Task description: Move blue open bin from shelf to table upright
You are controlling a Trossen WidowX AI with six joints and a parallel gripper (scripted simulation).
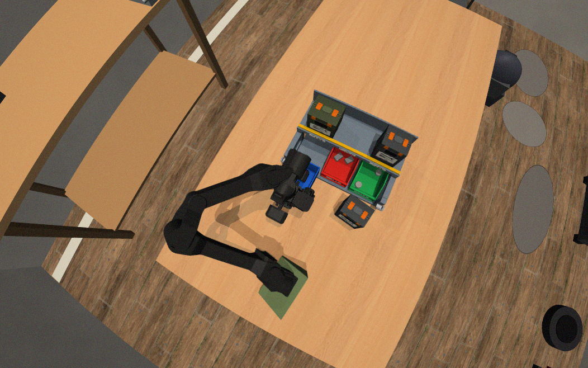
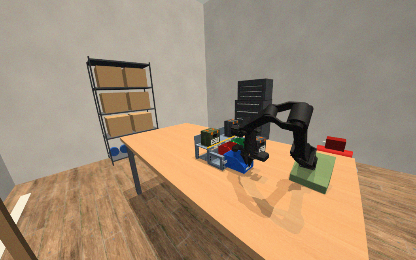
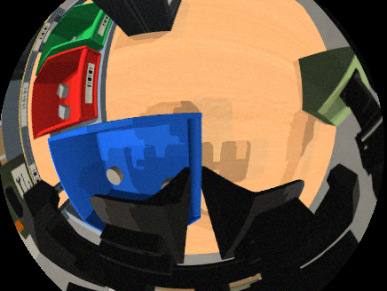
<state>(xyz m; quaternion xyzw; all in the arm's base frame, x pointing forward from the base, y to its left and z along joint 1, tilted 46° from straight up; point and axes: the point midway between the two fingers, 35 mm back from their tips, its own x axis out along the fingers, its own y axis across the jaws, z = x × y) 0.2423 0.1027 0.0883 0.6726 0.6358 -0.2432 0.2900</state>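
The blue open bin (image 3: 126, 167) is gripped by its front wall. My gripper (image 3: 194, 171) is shut on that wall, one finger inside the bin and one outside. A small grey part (image 3: 114, 174) lies inside the bin. In the side view the blue bin (image 2: 237, 160) stands upright and sticks out of the front of the small grey shelf (image 2: 214, 153) onto the table, with my gripper (image 2: 248, 159) at its front end. From above, the arm hides most of the blue bin (image 1: 308, 175).
A red bin (image 1: 340, 166) and a green bin (image 1: 368, 180) sit in the shelf's lower level beside the blue one. Dark cases stand on the shelf top (image 1: 326, 114) (image 1: 392, 145) and one on the table (image 1: 354, 211). The arm's green base pad (image 1: 284, 288) is at the near edge.
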